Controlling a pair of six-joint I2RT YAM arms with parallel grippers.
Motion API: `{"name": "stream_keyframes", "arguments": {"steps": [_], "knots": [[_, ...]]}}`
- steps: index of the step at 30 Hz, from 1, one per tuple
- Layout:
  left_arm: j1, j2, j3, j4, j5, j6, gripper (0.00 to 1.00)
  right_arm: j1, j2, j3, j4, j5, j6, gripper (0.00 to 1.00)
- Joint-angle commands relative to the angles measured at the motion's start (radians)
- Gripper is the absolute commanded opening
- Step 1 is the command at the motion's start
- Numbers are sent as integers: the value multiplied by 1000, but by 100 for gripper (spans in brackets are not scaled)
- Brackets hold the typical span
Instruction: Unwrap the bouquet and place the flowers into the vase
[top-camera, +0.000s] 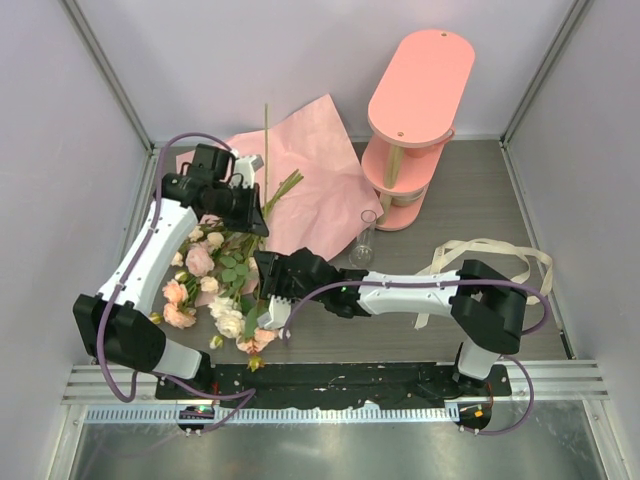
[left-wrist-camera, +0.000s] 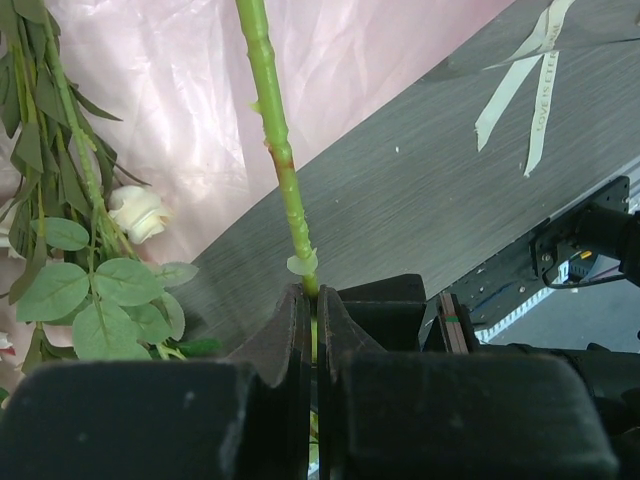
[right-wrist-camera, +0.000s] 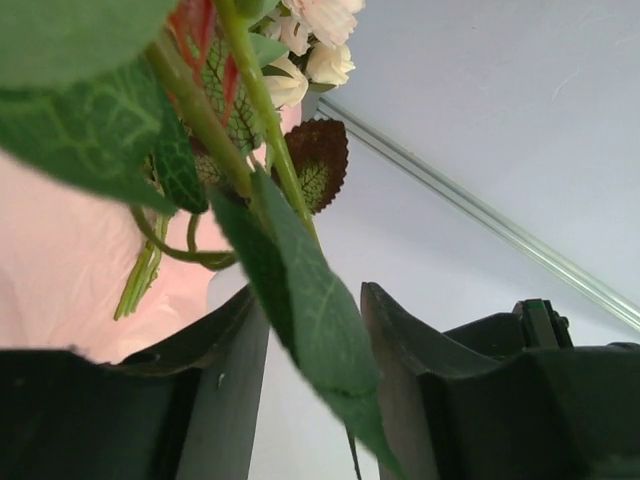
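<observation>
The bouquet lies unwrapped. Its flowers, pink, peach and cream roses on leafy stems, lie in a loose heap at the left. My left gripper hangs above the heap, shut on one long green stem that points toward the back wall. In the left wrist view the stem runs straight out of the shut left gripper. My right gripper reaches in above the heap from the right. In the right wrist view it stands open with a green leaf hanging between the jaws. The clear vase stands upright at centre.
The pink paper sheet lies spread at the back, behind the flowers. A pink tiered shelf stands at the back right. The cream ribbon lies loose on the right, over my right arm's side of the table.
</observation>
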Motion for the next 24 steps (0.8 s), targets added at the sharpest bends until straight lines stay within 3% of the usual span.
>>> {"name": "stream_keyframes", "arguments": {"steps": [1, 5, 9, 14, 17, 18, 19, 21, 23, 24], "knots": [[-20, -26, -6, -7, -17, 24, 0, -8, -12, 39, 31, -1, -46, 43], [-23, -32, -9, -2, -16, 24, 0, -6, -14, 39, 34, 2, -57, 36], [-22, -41, 20, -13, -1, 6, 0, -6, -6, 47, 34, 10, -85, 18], [-23, -64, 49, -8, 36, -23, 0, -5, -5, 56, 60, 8, -94, 4], [-20, -68, 81, -33, 13, -37, 17, -5, -8, 51, 79, 16, -95, 1], [-19, -87, 100, -34, -8, -51, 38, -5, -9, 48, 85, 16, -88, 1], [-14, -101, 107, -30, -17, -64, 46, -5, -11, 50, 96, 16, -80, 1], [23, -133, 158, -4, -40, -101, 59, -5, -12, 61, 110, 8, -65, 1], [70, -176, 222, -11, -75, -107, 66, -5, -8, 76, 131, -3, -36, 1], [87, -188, 302, -20, -165, -118, 67, -5, -6, 96, 145, -7, -16, 1]]}}
